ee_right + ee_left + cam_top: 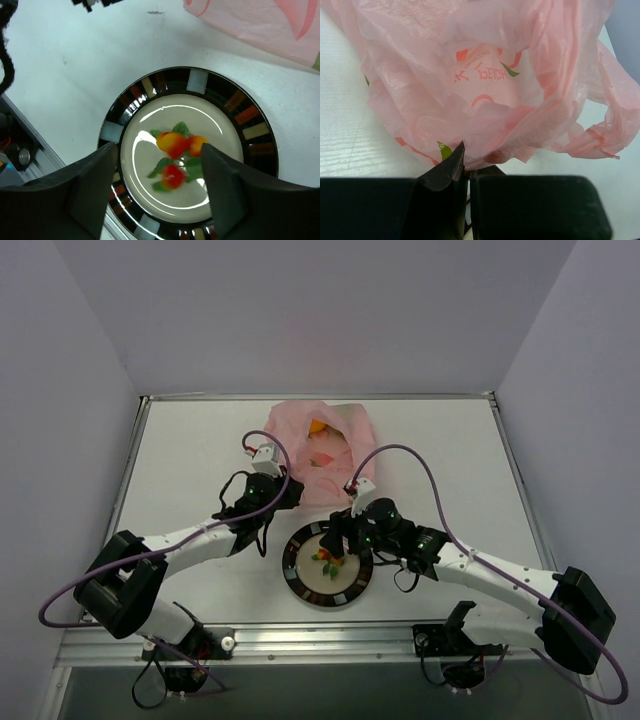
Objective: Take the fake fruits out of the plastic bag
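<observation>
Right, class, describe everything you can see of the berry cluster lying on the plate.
The berry cluster is a small plastic-looking sprig: three rounded red-orange berries shading to yellow, with green leaves. It lies in the pale, glossy middle of the dark-rimmed plate, touching only that. It looks slightly blurred. The open right gripper hangs above, fingers either side and clear of it. The pink plastic bag lies apart, beyond the plate.

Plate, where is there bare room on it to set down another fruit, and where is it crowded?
Bare cream surface lies between the berry cluster and the rim of the plate on the side towards the plastic bag. The middle is crowded: the cluster lies there, framed by the right gripper's open jaws.
</observation>
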Action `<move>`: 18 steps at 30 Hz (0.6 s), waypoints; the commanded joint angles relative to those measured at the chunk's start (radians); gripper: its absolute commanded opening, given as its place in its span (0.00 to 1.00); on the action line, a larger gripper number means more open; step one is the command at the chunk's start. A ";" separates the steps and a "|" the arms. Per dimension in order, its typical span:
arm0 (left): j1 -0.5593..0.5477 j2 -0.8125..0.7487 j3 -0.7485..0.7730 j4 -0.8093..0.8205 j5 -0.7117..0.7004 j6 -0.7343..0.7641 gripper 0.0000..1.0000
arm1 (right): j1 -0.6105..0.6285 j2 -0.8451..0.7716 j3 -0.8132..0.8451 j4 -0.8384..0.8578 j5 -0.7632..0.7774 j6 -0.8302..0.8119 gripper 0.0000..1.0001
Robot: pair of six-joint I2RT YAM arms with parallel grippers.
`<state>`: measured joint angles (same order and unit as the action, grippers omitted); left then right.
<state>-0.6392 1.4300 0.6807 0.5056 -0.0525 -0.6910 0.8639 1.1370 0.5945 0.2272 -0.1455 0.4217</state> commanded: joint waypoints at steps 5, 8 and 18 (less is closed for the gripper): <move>0.004 -0.051 0.042 0.005 -0.010 0.013 0.02 | -0.011 0.046 0.144 0.041 0.199 -0.087 0.49; 0.003 -0.048 0.051 0.001 0.005 0.018 0.02 | -0.016 0.108 0.210 0.041 0.351 -0.095 0.20; 0.003 -0.120 0.092 -0.177 -0.073 0.105 0.07 | -0.074 0.105 0.323 -0.040 0.578 -0.132 0.82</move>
<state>-0.6392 1.3682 0.7040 0.3962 -0.0738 -0.6338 0.8131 1.2510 0.8761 0.2279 0.2955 0.3107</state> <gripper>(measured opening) 0.055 0.761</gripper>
